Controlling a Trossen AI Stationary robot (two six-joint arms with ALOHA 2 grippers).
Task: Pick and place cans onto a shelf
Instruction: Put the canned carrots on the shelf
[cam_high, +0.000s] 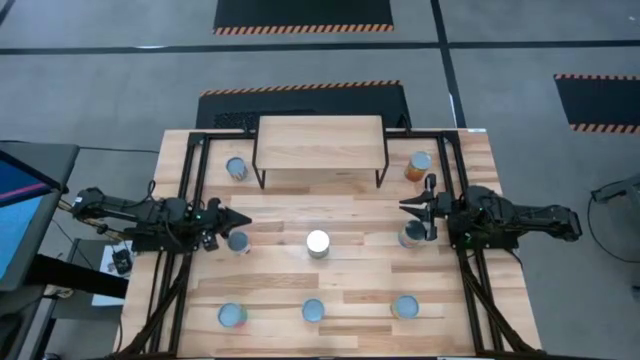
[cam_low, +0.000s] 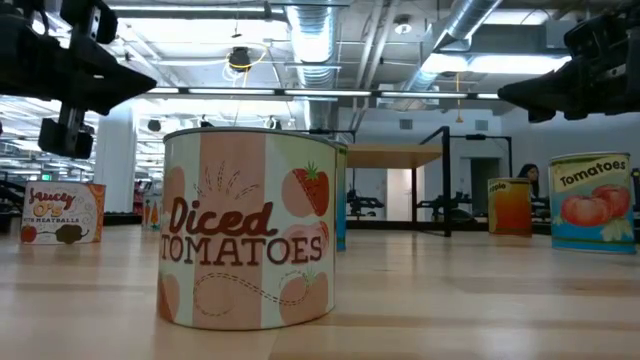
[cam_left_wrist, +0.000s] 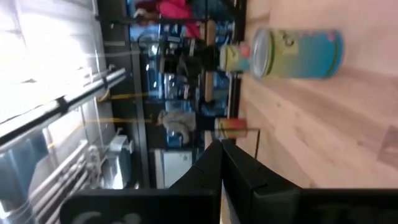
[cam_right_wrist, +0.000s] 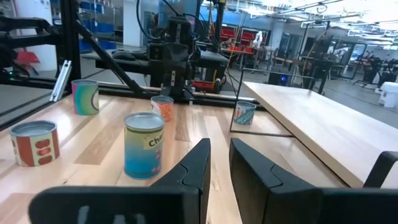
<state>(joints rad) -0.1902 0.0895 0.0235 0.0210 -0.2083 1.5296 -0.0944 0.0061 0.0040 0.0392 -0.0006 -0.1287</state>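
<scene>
The left gripper (cam_high: 243, 216) hangs over the left half of the surface (cam_high: 350, 280) with its fingers (cam_left_wrist: 214, 168) clenched together and holding nothing; just beside its tip, toward the near edge, stands a can (cam_high: 238, 241). The right gripper (cam_high: 405, 206) hovers over the right half, its fingers (cam_right_wrist: 198, 163) parted by a narrow gap with nothing between them; a can (cam_high: 412, 235) stands just beside and below it in the high view.

Between the two arms, at the middle of the surface, a can with a bright top (cam_high: 317, 243) stands upright; three more stand in a row along the near edge, at the left (cam_high: 231, 316), the middle (cam_high: 313, 311) and the right (cam_high: 405, 307); the middle one fills the low view, its pink and cream label reading diced tomatoes (cam_low: 248, 235).

The shelf (cam_high: 320, 142) sits at the far edge of the surface, its light plank bare; one can (cam_high: 236, 168) stands on the surface off its left leg and an orange one (cam_high: 418, 165) off its right leg; neither touches it.
</scene>
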